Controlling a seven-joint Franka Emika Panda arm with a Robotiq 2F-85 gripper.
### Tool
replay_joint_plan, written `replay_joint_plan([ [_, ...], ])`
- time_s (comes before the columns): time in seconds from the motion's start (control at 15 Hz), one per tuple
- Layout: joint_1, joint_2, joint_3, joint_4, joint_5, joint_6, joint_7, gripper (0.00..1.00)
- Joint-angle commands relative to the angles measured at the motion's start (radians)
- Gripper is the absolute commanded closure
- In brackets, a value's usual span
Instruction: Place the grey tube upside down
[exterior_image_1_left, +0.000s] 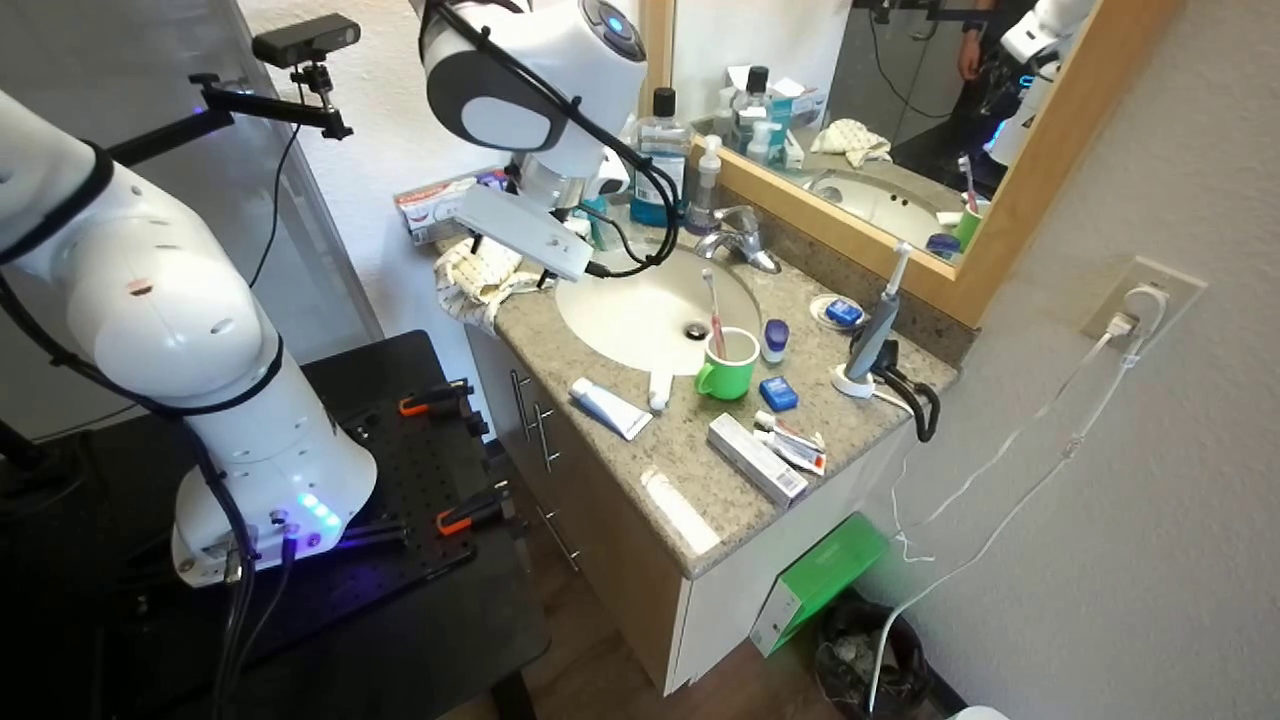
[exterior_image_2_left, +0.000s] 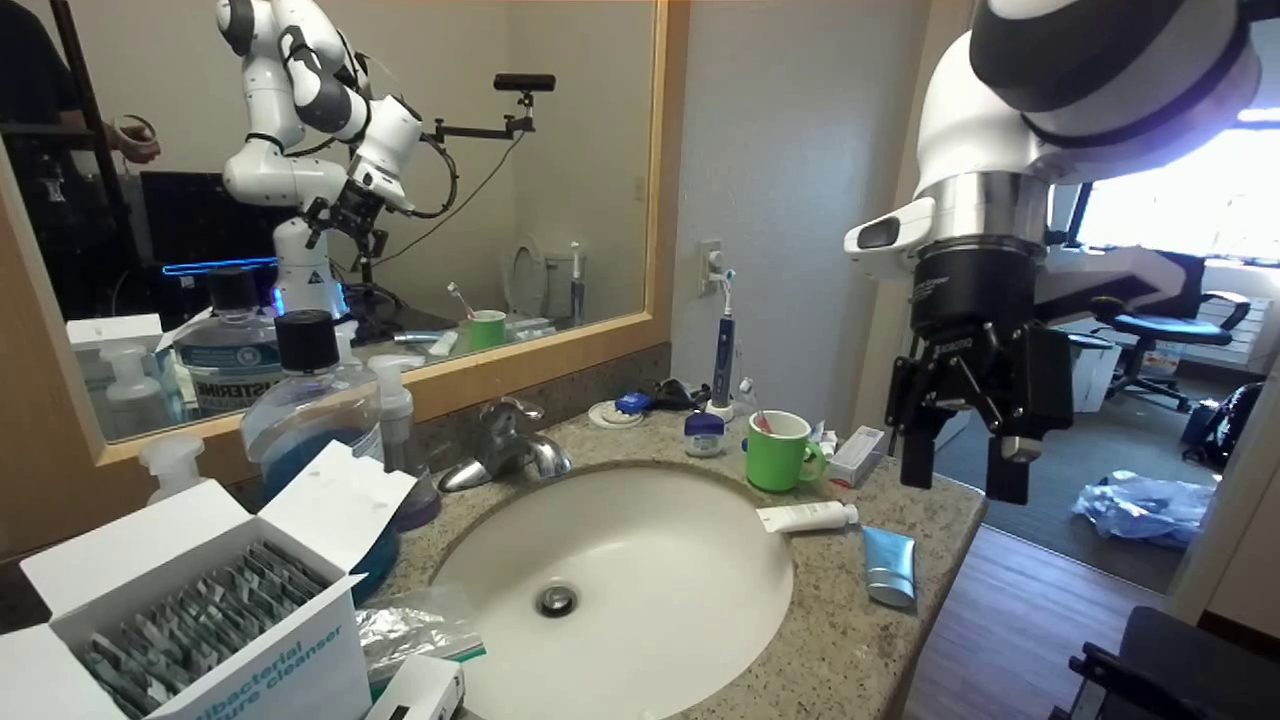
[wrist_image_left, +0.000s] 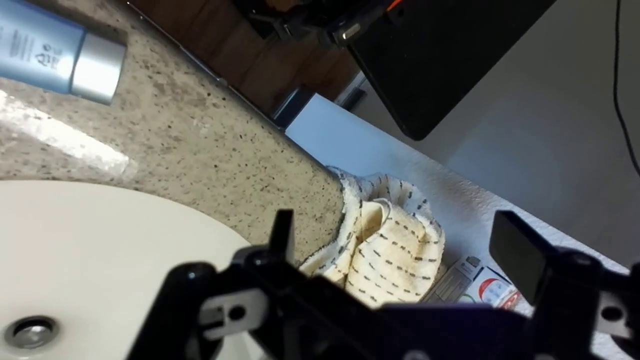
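Note:
The grey tube, pale blue-grey with a silver-white cap, lies on its side near the counter's front edge in both exterior views (exterior_image_1_left: 610, 408) (exterior_image_2_left: 889, 560). In the wrist view the grey tube (wrist_image_left: 40, 52) is cut off at the upper left, its cap pointing right. No blue cap shows on it. My gripper (exterior_image_2_left: 961, 475) is open with nothing between its fingers, raised above the counter. In the wrist view the gripper (wrist_image_left: 395, 225) has its fingers wide apart, with the towel below them and the tube well off to the side. An exterior view mostly hides the fingers behind the wrist.
The sink (exterior_image_2_left: 620, 490) fills the counter's middle. A white tube (exterior_image_2_left: 808, 517) lies by its rim, beside the green cup (exterior_image_1_left: 725, 380) holding a toothbrush. A long box (exterior_image_1_left: 757, 458) and toothpaste tubes (exterior_image_1_left: 795, 448) lie near the right end. A towel (wrist_image_left: 395, 255) hangs at the left end.

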Motion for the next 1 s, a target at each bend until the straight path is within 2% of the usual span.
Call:
replay_joint_plan([
  [0.0,-0.062,0.018,0.063,0.009,0.022,-0.011,-0.018,0.00],
  [0.13,-0.064,0.027,0.067,0.015,0.022,-0.012,-0.018,0.00],
  [0.27,-0.078,0.022,0.080,0.007,-0.018,0.001,-0.089,0.00],
  [0.73,-0.155,0.152,0.053,0.027,-0.069,0.025,-0.553,0.00],
  [0.93,-0.194,0.233,0.056,0.039,-0.026,0.071,-0.696,0.00],
])
